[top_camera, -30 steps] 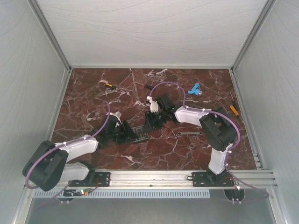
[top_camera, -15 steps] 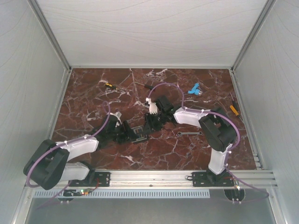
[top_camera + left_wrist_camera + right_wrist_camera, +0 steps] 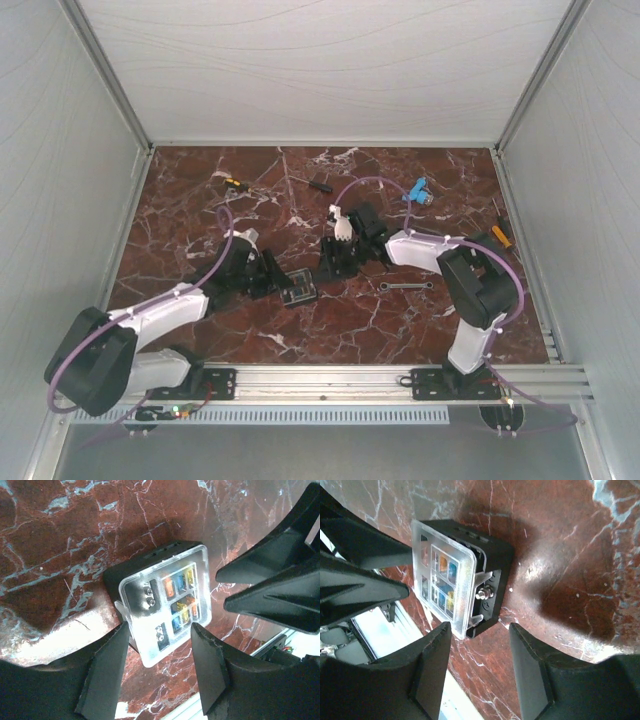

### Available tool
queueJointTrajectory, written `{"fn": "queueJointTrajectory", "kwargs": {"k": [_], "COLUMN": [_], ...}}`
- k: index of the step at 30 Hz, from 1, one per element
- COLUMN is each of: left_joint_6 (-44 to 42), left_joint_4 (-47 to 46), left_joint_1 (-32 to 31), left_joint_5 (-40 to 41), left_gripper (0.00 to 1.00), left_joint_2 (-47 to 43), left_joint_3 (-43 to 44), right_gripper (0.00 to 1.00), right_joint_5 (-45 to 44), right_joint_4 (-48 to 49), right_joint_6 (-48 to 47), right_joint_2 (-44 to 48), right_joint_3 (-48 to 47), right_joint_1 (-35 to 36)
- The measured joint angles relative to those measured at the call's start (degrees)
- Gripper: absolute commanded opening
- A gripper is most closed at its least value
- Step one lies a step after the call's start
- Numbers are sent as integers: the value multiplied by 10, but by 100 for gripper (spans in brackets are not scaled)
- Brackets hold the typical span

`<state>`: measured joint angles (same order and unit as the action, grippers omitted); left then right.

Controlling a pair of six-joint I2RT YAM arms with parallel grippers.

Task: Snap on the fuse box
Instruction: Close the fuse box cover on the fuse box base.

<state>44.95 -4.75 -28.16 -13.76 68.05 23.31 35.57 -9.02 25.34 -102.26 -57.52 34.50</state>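
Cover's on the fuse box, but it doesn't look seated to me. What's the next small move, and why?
Probably press the clear cover down on its lifted side with the right gripper. In the right wrist view that edge stands off the fuse box, leaving a gap where a screw shows, so it looks unlatched. The left gripper is open too, holding nothing.

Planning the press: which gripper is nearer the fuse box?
Left. The left gripper straddles one end of the fuse box; the right gripper sits just off the other end.
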Motion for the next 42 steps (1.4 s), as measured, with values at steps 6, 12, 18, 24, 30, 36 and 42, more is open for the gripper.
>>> {"fn": "queueJointTrajectory", "kwargs": {"k": [6,12,18,24,30,36,42], "left_joint_6": [-11,-13,-14,-12,-12,-10,-7], "left_joint_4": [4,5,14,22,17,16,1], "left_joint_1": [0,0,-1,-1,-1,-1,0], "left_joint_5": [-8,-17,-16,-16,-30,-40,-47], "left_gripper": [49,49,54,51,46,42,38], "left_joint_2": [45,54,52,26,39,61,65], "left_joint_3": [21,23,23,19,17,10,4], "right_gripper": [47,44,45,44,40,34,27], "right_joint_5": [7,17,15,13,23,38,49], "right_joint_4": [19,37,49,50,53,58,58], "right_joint_6": [30,55,60,54,49,40,37], "right_joint_2": [0,0,0,0,-1,-16,-35], "right_joint_3": [31,49,49,50,48,36,31], "right_joint_1": [10,27,35,10,1,10,14]}}
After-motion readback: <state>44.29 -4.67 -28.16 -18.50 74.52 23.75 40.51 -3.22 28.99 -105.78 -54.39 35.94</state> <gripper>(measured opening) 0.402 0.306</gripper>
